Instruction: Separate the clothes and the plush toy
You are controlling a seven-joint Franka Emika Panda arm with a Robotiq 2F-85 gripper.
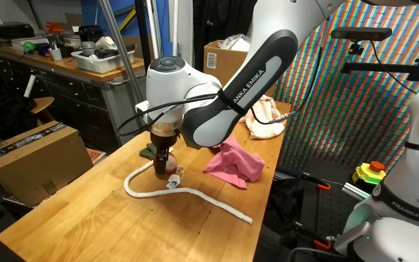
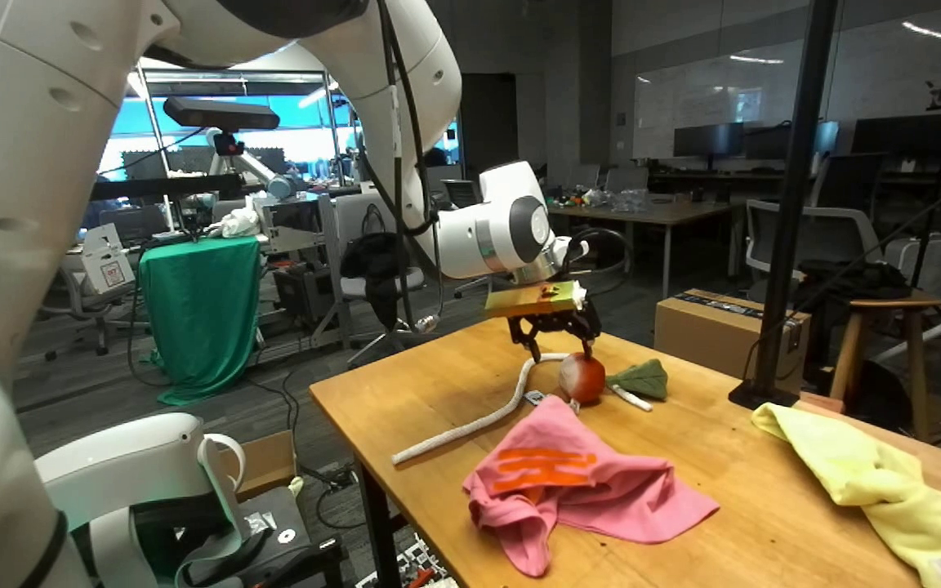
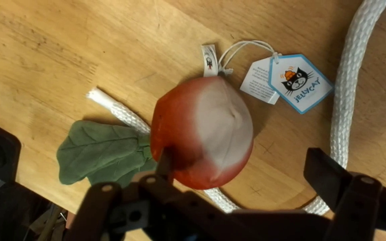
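The plush toy [image 3: 202, 133] rests on the table [image 1: 96, 222] right at my gripper [image 2: 561, 355], whose fingers [image 3: 325, 175] are spread wide and hold nothing; one overlaps the toy's red side, though I can't tell whether it touches. Near the toy but apart lies the pink cloth [image 2: 601, 510]; the yellow cloth [image 2: 879, 486] and cream cloth [image 1: 264, 131] lie well away from it. I judge the job early: toy not lifted, cloths not gathered. Beside the toy, its hang tag [image 3: 300, 83] reads "Jellycat"; I can't read the pink cloth's orange marks [image 2: 540, 468]; farthest from the toy, my base band [image 1: 413, 210] says "Franka Emika".
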